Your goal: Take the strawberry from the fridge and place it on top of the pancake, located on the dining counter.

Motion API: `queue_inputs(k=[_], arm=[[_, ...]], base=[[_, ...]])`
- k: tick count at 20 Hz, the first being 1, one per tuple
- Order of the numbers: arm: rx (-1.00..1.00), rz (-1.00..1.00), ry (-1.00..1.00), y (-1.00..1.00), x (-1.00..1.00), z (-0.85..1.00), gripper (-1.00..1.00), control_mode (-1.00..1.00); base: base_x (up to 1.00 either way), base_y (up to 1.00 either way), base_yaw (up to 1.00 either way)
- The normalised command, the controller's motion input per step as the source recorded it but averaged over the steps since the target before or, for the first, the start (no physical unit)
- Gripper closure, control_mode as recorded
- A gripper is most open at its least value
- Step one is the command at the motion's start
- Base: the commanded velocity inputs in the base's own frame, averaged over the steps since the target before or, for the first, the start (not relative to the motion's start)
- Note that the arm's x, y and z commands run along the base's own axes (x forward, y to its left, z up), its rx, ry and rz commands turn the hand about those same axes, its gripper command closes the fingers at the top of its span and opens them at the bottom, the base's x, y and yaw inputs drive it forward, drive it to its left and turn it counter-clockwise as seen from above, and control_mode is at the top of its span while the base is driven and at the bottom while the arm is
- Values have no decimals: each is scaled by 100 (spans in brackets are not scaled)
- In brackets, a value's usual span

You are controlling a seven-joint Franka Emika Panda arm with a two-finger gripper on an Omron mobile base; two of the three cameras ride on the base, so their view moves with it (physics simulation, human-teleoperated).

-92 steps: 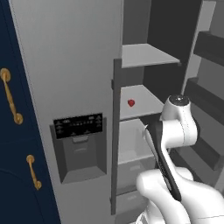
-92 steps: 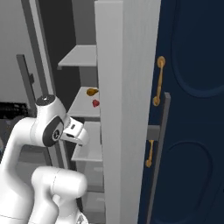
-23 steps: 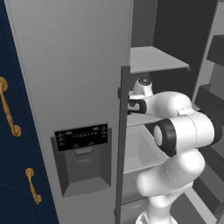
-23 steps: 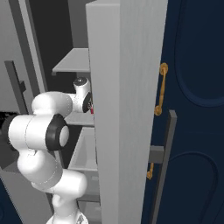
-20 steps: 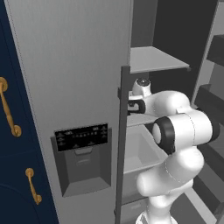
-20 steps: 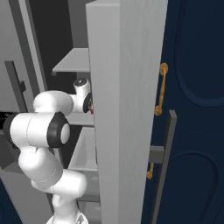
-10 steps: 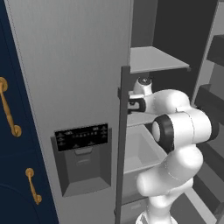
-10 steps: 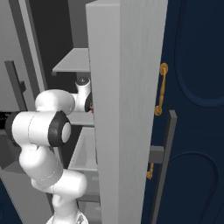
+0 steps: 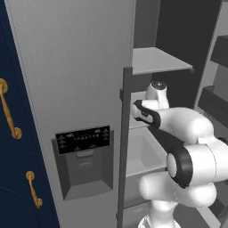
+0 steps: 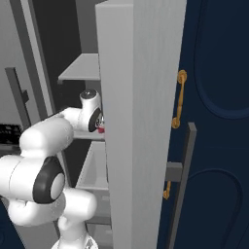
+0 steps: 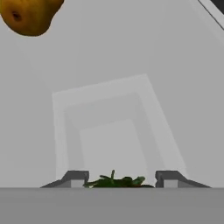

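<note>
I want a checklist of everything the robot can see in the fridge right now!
Surface: pale fridge shelf, bare under the hand.
Job's things: strawberry, green leafy top showing between the gripper's fingertips; a bit of red beside the wrist in the right base view. Fridge, one door open.
Clutter: orange-brown fruit further along the shelf.
Grippers: gripper, fingertips on either side of the strawberry; a firm grip cannot be told.
Cables: nothing seen.
Surroundings: navy cabinets with gold handles.
</note>
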Motion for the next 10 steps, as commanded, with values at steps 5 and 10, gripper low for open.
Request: queue_inputs(k=[5,10], arm=[[3,0,0,9,-100,55,100,-100],[0,0,2,13,-100,82,100,-100]], base=[[0,0,0],[0,0,0]])
